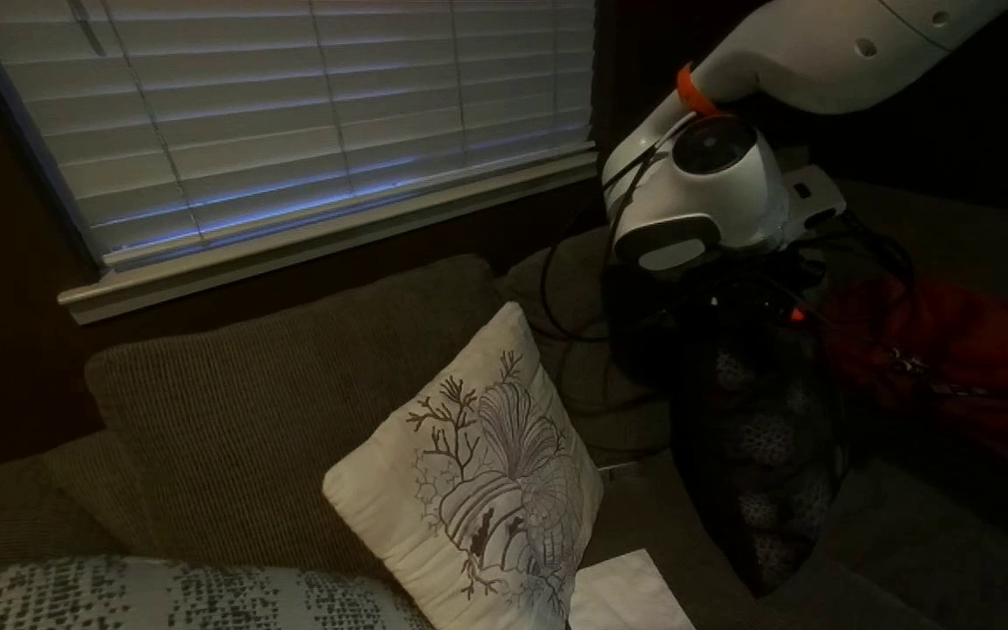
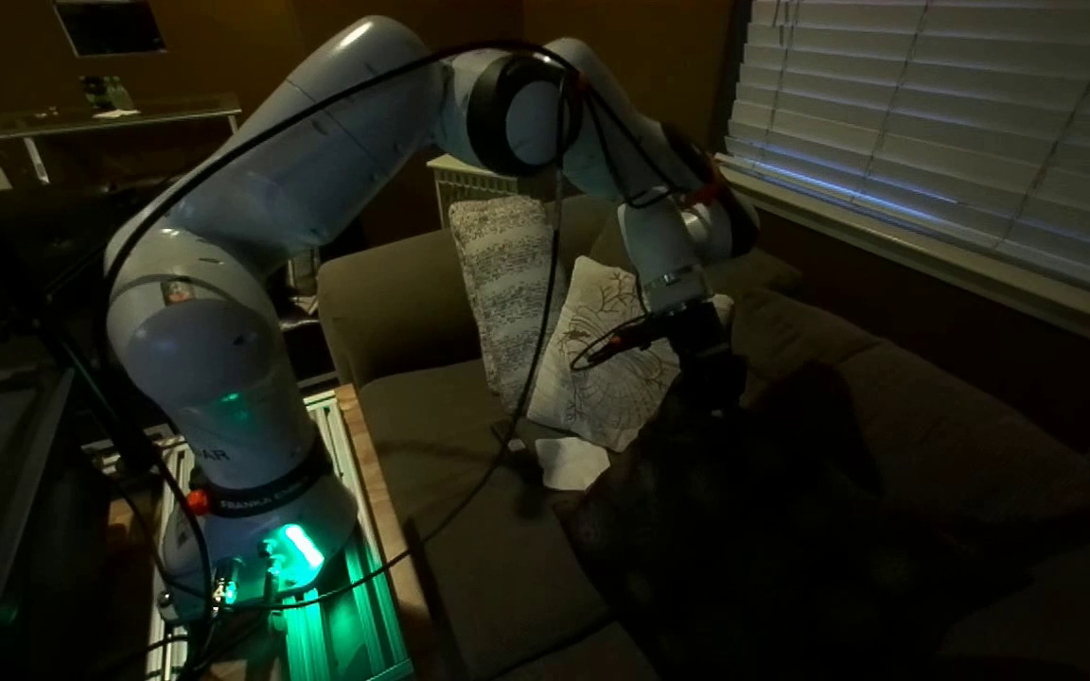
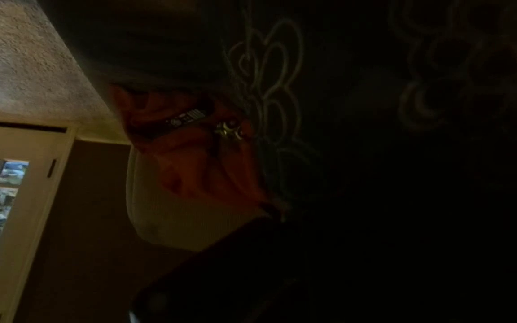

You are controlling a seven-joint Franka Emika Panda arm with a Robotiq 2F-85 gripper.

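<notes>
This is a home living room: a sofa (image 2: 403, 307), decorated cushions (image 2: 507, 293) at its corner, window blinds (image 1: 390, 96).

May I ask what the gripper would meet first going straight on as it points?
First the dark patterned fabric the gripper seems to hold, hanging below; then perhaps the sofa seat, though depth is unclear.

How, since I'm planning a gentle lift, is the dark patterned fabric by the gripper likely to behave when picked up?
The dark patterned fabric would probably bend easily, as it looks like cloth. It seems unlikely to roll, since its lower end narrows to a point. Breakage looks improbable: no hard parts show, though shadow hides much.
</notes>
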